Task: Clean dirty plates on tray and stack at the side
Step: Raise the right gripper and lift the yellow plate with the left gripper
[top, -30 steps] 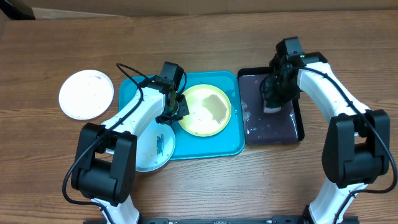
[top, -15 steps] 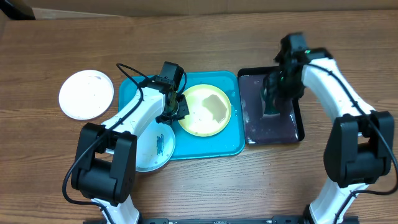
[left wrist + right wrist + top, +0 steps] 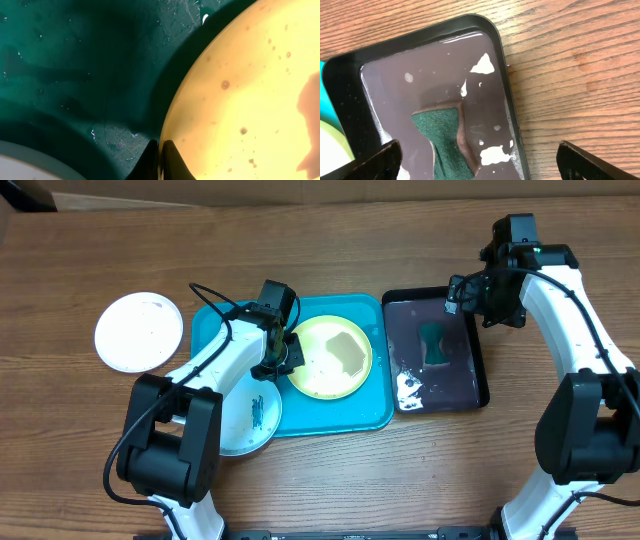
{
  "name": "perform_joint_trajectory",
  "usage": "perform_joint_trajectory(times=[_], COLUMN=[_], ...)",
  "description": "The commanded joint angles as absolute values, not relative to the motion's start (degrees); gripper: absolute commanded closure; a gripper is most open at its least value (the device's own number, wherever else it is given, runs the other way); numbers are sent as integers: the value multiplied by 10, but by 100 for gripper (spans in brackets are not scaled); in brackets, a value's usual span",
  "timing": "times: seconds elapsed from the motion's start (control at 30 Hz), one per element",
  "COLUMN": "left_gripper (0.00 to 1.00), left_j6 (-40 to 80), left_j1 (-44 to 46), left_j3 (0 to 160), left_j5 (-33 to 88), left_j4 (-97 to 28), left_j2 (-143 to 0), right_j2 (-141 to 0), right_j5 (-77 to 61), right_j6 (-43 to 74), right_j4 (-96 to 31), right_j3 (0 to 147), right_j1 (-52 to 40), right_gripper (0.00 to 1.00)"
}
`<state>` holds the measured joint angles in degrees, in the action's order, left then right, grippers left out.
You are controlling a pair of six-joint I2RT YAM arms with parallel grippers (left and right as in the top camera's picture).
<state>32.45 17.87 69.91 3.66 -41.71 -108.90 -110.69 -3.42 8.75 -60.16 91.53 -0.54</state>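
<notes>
A black tray (image 3: 485,380) holds murky purplish-brown water (image 3: 455,380). A green sponge (image 3: 432,344) lies just toward 12 o'clock of its middle. White glare shows at 7 o'clock.

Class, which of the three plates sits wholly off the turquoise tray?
The white plate, alone on the bare wood left of the tray; the yellow-green plate lies inside it, the pale blue plate overlaps its corner.

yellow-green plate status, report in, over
Left gripper shut on yellow-green plate rim, plate in turquoise tray. Right gripper open above black tray, sponge lying free in it. Pale blue plate smeared, at tray's near-left corner; white plate on table.
</notes>
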Motion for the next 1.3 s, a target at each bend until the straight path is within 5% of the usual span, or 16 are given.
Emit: perform_joint_trajectory(times=[0.0, 0.83, 1.27], left_gripper=[96, 96, 96], left_j6=[319, 317, 246], left_j1=[176, 172, 112], left_j3=[705, 710, 863], left_j5=[41, 41, 41], left_j4=[-416, -418, -578], left_j2=[-1095, -1095, -1092], right_j2=[-1094, -1094, -1094], right_j5=[-30, -30, -30], right_j6=[90, 90, 90], right_j4=[-601, -601, -601], right_j3=[925, 925, 925], right_j1=[-8, -8, -8], right_gripper=[0, 0, 0])
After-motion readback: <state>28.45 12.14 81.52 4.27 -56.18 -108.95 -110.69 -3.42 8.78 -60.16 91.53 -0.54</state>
